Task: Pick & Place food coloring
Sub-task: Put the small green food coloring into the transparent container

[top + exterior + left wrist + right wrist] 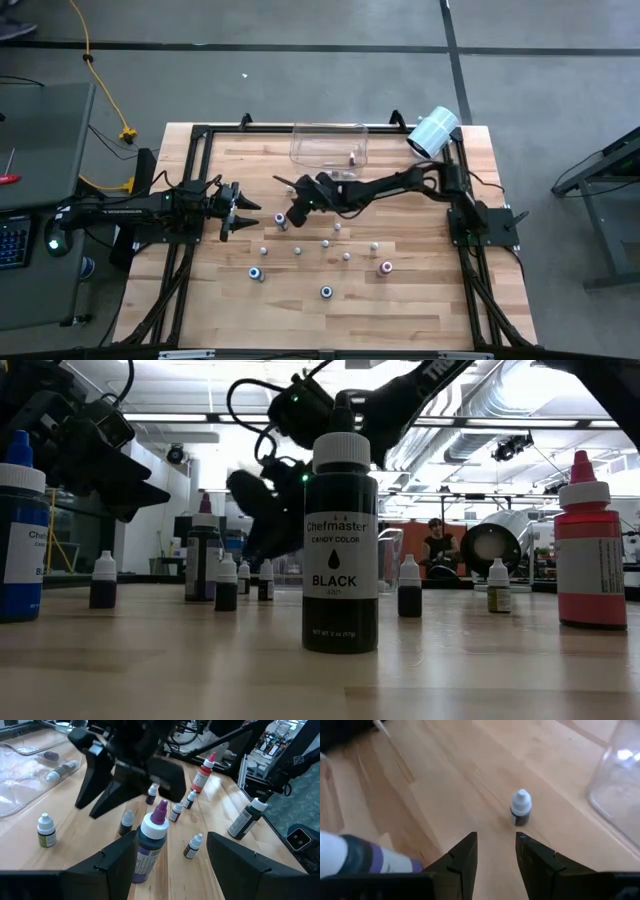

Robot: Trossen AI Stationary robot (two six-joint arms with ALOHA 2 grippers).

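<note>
The right hand (496, 851) hangs over the desk (440, 795) with its fingers slightly apart, pinching nothing; a small white-capped bottle (521, 807) stands just ahead of them. The left hand (170, 855) is spread, a purple-tipped bottle (150, 840) ahead of its fingers. Other bottles dot the desk nearby.
</note>
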